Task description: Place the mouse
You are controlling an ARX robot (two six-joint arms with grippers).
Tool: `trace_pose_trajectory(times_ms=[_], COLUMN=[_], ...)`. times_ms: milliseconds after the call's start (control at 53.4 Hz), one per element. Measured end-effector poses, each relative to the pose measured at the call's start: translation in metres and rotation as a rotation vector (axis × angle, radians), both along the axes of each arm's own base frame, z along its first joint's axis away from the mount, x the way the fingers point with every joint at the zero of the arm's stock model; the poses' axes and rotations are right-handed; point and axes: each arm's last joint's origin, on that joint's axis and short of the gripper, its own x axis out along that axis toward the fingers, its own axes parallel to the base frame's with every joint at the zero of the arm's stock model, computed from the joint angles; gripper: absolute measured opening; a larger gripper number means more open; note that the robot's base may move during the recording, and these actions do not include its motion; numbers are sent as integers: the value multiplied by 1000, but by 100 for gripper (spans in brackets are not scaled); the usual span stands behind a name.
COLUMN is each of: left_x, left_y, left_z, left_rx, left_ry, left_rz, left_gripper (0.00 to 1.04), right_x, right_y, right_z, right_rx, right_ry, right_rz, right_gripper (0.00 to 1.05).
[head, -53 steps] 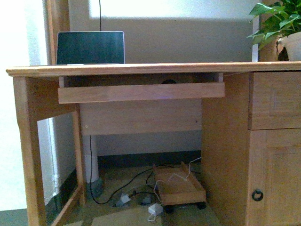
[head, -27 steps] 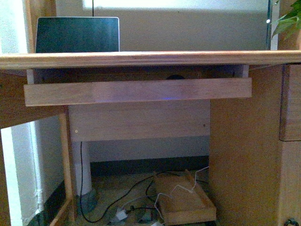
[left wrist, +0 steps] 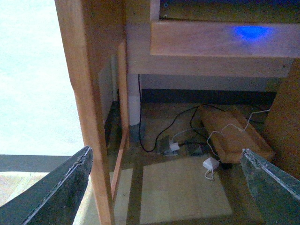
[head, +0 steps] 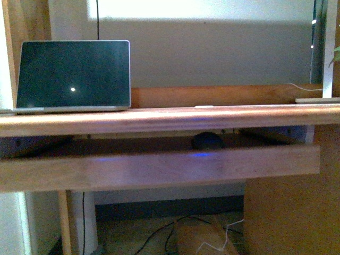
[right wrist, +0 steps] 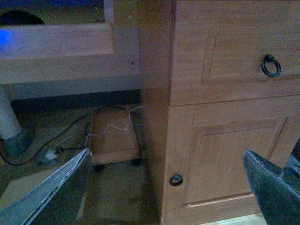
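Observation:
The mouse (head: 207,141) is a small dark dome on the pull-out tray (head: 159,167) under the desk top, with a blue glow on the tray front below it. Part of it shows as a dark curve in the right wrist view (right wrist: 21,18). Neither arm shows in the front view. My left gripper (left wrist: 166,185) is open and empty, low down, facing the space under the desk beside the left desk leg (left wrist: 86,108). My right gripper (right wrist: 168,190) is open and empty, low down, facing the desk's cabinet door (right wrist: 234,154).
A laptop (head: 73,74) stands open on the desk top (head: 170,119) at the left. A white cable and flat white thing (head: 313,98) lie at the right. Under the desk are cables, a white adapter (left wrist: 210,165) and a wooden trolley (left wrist: 234,138). A drawer with a ring pull (right wrist: 271,66) is above the cabinet door.
The front view has come closer and higher: the desk top and tray now fill the frame and the mouse shows on the tray. The plant at the right has nearly left the view.

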Motion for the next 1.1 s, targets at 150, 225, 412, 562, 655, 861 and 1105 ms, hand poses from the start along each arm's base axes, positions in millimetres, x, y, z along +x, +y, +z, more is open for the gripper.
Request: trace_pose_trajectory(times_ms=[150, 225, 412, 562, 655, 861, 1105], left_x=[0, 0, 0, 5, 13, 56, 131], left_y=[0, 0, 0, -3, -1, 29, 51], left_z=[0, 0, 0, -3, -5, 0, -5], left_rx=[0, 0, -9, -173, -175, 65, 463], left_ry=[0, 0, 2, 74, 110, 136, 117], left_rz=[0, 0, -2, -36, -73, -79, -111], left_gripper=[97, 97, 97, 97, 97, 97, 97], right_x=[0, 0, 0, 0, 0, 0, 0], right_y=[0, 0, 0, 0, 0, 0, 0], right_z=[0, 0, 0, 0, 0, 0, 0], right_rx=[0, 0, 0, 0, 0, 0, 0], right_ry=[0, 0, 0, 0, 0, 0, 0], right_rz=[0, 0, 0, 0, 0, 0, 0], right_gripper=[97, 97, 97, 97, 97, 97, 97])
